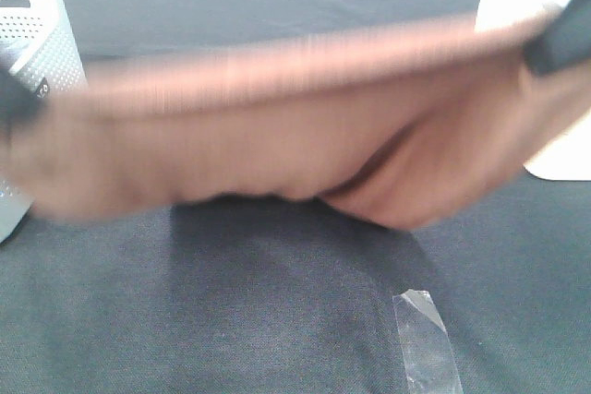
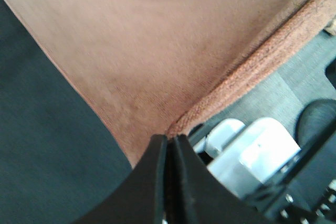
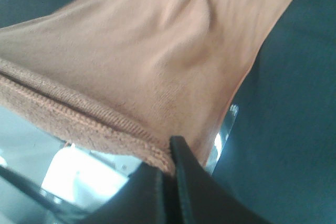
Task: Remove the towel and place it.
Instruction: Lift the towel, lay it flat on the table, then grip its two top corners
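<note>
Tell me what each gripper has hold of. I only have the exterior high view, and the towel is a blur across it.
Observer: The left gripper is shut on the towel, pinching it at a corner where the stitched hem ends.
Operator: Now check the right one.
Observer: The right gripper is also shut on the hem, and the cloth spreads away from it with a soft fold.
Operator: Say whether anything else is caught in either pinch.
Observer: No. In both wrist views only towel shows in the pinch, and the black table cloth lies apart below.
</note>
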Robot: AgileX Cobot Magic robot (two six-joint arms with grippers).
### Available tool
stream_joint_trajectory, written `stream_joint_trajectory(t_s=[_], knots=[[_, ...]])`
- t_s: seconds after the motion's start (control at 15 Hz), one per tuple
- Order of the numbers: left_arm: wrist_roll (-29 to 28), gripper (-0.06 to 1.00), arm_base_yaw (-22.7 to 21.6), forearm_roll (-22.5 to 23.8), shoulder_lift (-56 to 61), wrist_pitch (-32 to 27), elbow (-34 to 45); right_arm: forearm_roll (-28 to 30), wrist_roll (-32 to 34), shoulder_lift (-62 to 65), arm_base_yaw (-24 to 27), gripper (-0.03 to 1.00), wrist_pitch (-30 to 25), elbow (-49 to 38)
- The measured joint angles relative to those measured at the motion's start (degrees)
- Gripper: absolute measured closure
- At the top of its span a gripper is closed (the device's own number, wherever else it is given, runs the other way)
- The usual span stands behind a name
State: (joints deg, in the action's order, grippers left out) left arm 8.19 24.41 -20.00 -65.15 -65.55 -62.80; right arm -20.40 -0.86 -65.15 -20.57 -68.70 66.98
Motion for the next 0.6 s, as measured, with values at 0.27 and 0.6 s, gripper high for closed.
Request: stream_joint_trajectory(t_s=[0.27,0.6], knots=[[1.1,0.94,0.0,-6.1,0.3,1.2,9.6,-0.2,0.0,2.7,0.0,0.96,-0.1,-7.7],[3.5,0.94,-0.2,-12.6,0.3,1.2,18.2,-2.6,0.0,6.9,0.0,0.96,-0.2,-16.0]])
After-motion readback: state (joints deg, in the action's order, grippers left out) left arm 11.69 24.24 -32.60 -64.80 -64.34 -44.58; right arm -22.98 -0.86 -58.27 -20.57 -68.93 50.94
